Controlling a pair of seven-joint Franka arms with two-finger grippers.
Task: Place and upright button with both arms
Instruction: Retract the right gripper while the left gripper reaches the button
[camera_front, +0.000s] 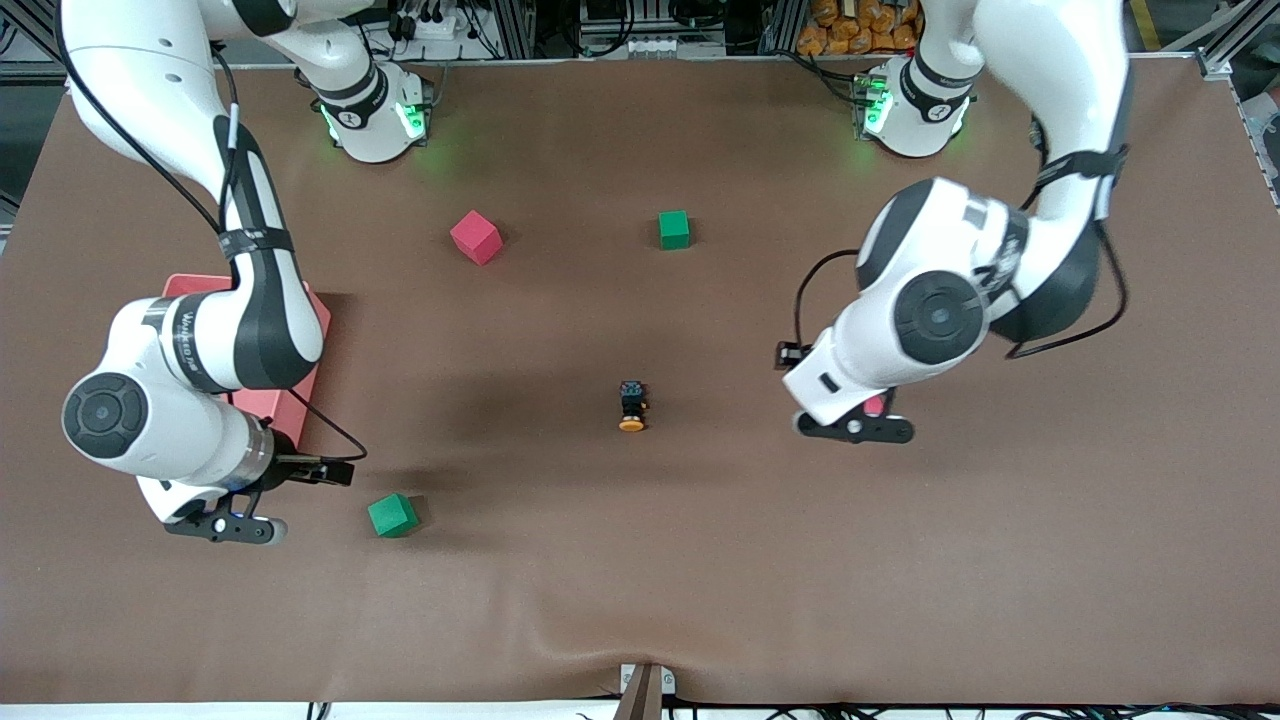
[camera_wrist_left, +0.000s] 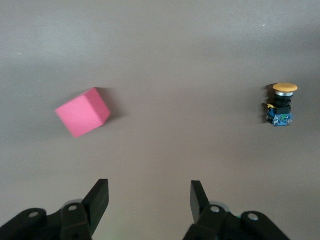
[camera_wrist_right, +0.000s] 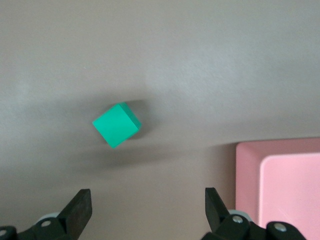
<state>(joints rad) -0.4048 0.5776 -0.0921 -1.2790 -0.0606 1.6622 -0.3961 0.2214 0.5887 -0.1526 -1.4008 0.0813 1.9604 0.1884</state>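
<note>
Two arms are up over the brown table (camera_front: 700, 560), and both have their fingers spread wide with nothing in them. I see the button (camera_front: 632, 405) lying on its side near the middle of the table, with its orange cap pointing toward the front camera. It is not standing up yet, so I think the job is only starting.

My left gripper (camera_front: 855, 428) hangs over the table toward the left arm's end, near the button but not touching it. Its wrist view shows the button (camera_wrist_left: 281, 105) off to one side, so I would first slide over until the button sits between the two fingers (camera_wrist_left: 97, 200). Then I would come down slowly and pinch the black body, not the round cap, because I think the cap could slip. The button is tiny, so I must go gently.

My right gripper (camera_front: 225, 527) waits over the table toward the right arm's end, just beside a green cube (camera_front: 393, 515). It could help tip the button up.

A red cube (camera_front: 476, 237) and another green cube (camera_front: 674, 229) sit farther from the front camera, well apart from the button. A pink tray (camera_front: 285, 400) lies under the right arm. Nothing stands between my left gripper and the button
</note>
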